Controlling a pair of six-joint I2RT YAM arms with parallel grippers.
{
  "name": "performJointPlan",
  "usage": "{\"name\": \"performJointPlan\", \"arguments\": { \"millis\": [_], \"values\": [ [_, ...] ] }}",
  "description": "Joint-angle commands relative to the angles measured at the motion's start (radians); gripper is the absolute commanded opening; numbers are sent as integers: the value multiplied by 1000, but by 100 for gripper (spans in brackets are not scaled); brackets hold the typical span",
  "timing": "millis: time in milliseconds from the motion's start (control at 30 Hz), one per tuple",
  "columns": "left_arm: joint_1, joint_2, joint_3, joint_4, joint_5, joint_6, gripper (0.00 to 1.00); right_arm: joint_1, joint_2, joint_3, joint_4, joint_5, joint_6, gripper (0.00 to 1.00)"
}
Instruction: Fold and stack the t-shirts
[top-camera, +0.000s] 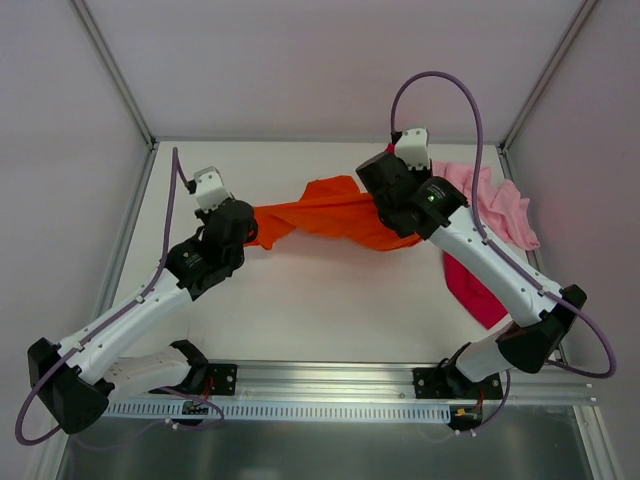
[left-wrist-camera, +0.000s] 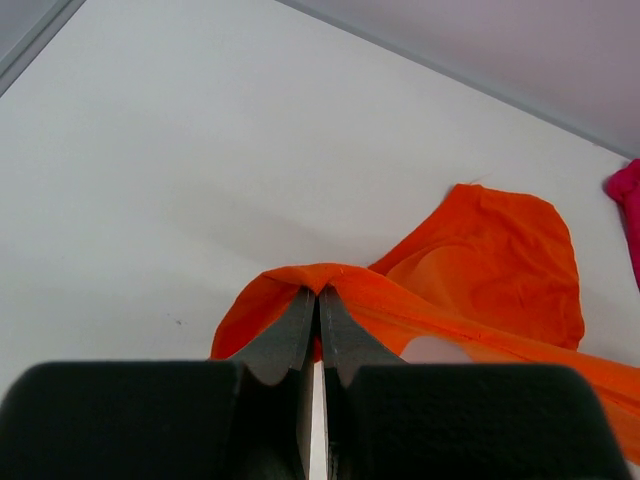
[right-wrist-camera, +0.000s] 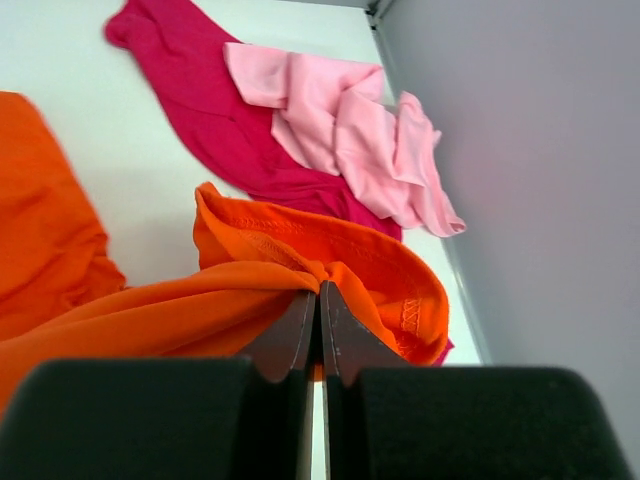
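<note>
- The left fingers (left-wrist-camera: 308, 300) are pressing together with no gap showing between them; they are pinching a raised fold at the left end of the orange t-shirt (left-wrist-camera: 500, 260), and the cloth is peaking over the dark, wedge-shaped tips.
- The right fingers (right-wrist-camera: 305, 300) are likewise closing tight; they are gripping a bunched edge at the right end of the same shirt, where a stitched hem is curling round just beyond the tips.
- The orange t-shirt is stretching as a creased, twisted band between the two arms, across the middle of the desk (top-camera: 300, 300); its fabric is looking thin, matte and smooth, and one rounded lobe is lying flat on the surface beyond the left fingers.
- The pink t-shirt (top-camera: 495, 200) is lying crumpled at the far right of the desk, close to the side wall; its loose, overlapping folds are resting partly on the magenta t-shirt (top-camera: 475, 285).
- The magenta t-shirt is spreading flatter along the right side, passing under the right arm; its near end is tapering toward the front edge.
- The desk is showing a plain, white, smooth top.
</note>
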Motion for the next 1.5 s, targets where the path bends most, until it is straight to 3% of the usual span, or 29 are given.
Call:
{"name": "performJointPlan", "arguments": {
  "millis": [0, 600, 1000, 1467],
  "values": [
    [5, -40, 19, -40, -82, -22, 0, -36, -47, -22, -51, 131, -1, 1],
    [5, -102, 65, -149, -136, -11, 0, -87, -122, -37, -25, 223, -41, 1],
    [5, 5, -83, 25, 153, -17, 0, -101, -110, -97, -39, -2, 7, 1],
    [5, 98, -82, 66, 182, -13, 0, -116, -41, -98, -85, -10, 42, 5]
  ]
}}
